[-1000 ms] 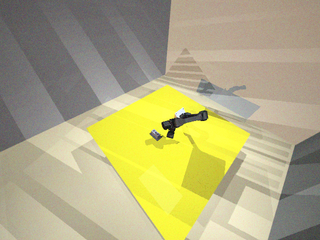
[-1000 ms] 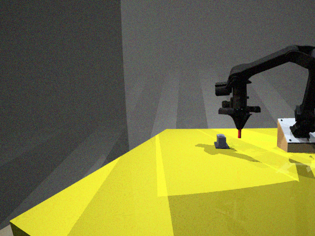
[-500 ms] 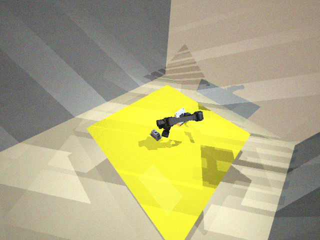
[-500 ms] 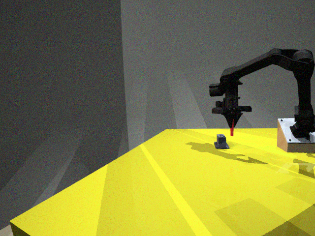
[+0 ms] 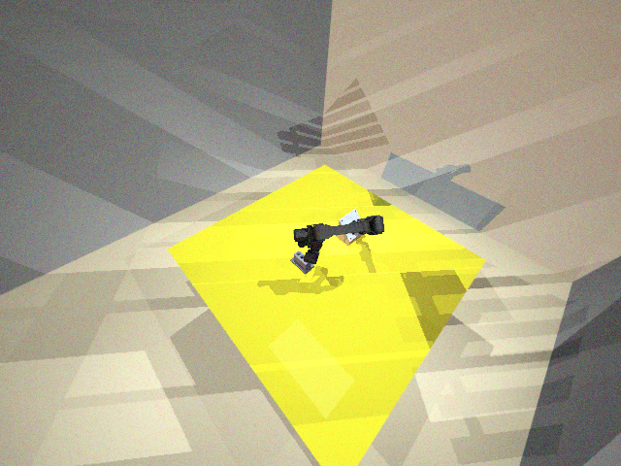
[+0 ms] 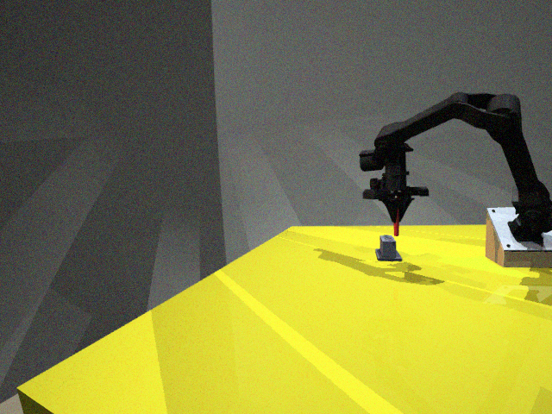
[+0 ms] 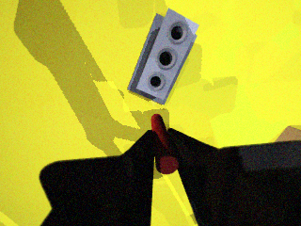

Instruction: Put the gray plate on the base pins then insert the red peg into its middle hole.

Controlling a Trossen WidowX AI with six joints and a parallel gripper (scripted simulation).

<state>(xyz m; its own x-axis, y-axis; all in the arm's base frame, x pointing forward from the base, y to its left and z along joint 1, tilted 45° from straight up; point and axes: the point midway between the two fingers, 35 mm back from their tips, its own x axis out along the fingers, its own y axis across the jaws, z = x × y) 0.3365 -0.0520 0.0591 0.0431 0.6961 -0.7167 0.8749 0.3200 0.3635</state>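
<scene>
The gripper is closed on the red peg, which hangs upright from the fingers, its tip above the table. Just ahead of it the gray plate lies flat on the base, three holes showing, on the yellow table.

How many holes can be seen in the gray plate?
3, in a row along the plate: one near the far end, one in the middle, one at the end nearest the peg. None looks hidden.
</scene>
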